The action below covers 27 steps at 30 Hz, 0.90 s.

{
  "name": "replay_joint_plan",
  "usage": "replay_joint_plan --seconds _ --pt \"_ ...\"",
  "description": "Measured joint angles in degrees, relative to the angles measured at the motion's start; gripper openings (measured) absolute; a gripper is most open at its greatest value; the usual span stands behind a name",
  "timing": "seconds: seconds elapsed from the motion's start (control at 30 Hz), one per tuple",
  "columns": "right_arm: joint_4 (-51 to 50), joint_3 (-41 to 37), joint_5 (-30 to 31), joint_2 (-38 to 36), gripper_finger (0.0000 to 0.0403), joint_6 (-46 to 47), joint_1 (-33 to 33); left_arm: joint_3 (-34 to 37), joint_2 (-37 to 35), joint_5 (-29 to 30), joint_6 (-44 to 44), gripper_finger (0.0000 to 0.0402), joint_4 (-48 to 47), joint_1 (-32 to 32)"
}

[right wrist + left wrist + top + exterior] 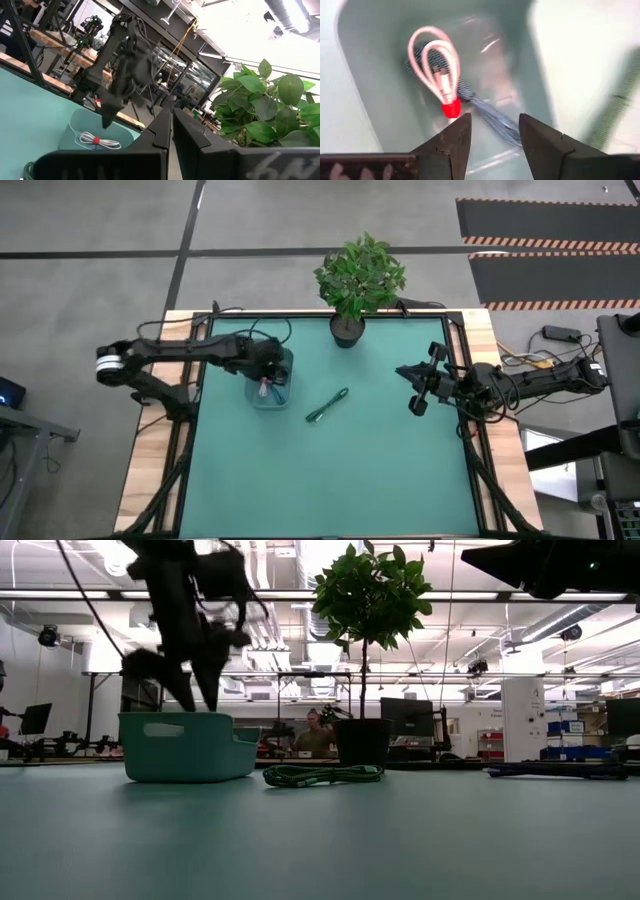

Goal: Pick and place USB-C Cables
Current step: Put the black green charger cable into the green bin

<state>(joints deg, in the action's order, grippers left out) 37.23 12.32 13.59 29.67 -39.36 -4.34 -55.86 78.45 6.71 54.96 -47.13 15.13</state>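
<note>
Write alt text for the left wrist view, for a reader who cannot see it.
The left gripper, fingers open and empty, hangs over the pale teal bin. Inside the bin lie a looped white cable with a red band and a dark woven cable beneath it. A green cable lies on the mat outside the bin.

The left pincer (268, 376) hides much of the bin (284, 396) from above; its cables blur together.

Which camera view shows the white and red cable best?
The left wrist view: the white and red cable lies large inside the bin. The right wrist and high views show it small; the low view hides it.
</note>
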Motion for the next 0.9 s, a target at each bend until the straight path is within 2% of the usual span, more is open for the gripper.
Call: replay_joint_plan --seconds 0.17,0.4,0.53,0.67,0.8,0.9 --pt "0.0 0.0 0.0 0.1 0.0011 1.2 0.0 0.4 -7.1 7.9 -3.7 0.0149 1.2 -5.5" --pt "0.3 0.0 0.0 0.1 0.0011 5.3 0.0 3.2 -12.3 19.2 -12.6 0.0149 13.6 -15.9" --pt "0.1 0.0 -0.6 0.2 0.0011 8.5 0.0 5.4 -11.8 22.0 -18.7 0.0149 24.8 -20.7" --pt "-1.1 0.0 -2.2 1.5 0.0011 11.4 0.0 9.1 -9.9 22.3 -23.9 0.0149 39.0 -23.8" --pt "-0.5 0.0 -2.0 3.2 0.0011 10.6 0.0 12.3 -5.9 22.3 -27.8 0.0149 54.3 -25.3" --pt "-0.1 0.0 -2.0 3.9 0.0011 11.0 0.0 13.2 -1.4 22.3 -30.4 0.0149 62.0 -25.7"
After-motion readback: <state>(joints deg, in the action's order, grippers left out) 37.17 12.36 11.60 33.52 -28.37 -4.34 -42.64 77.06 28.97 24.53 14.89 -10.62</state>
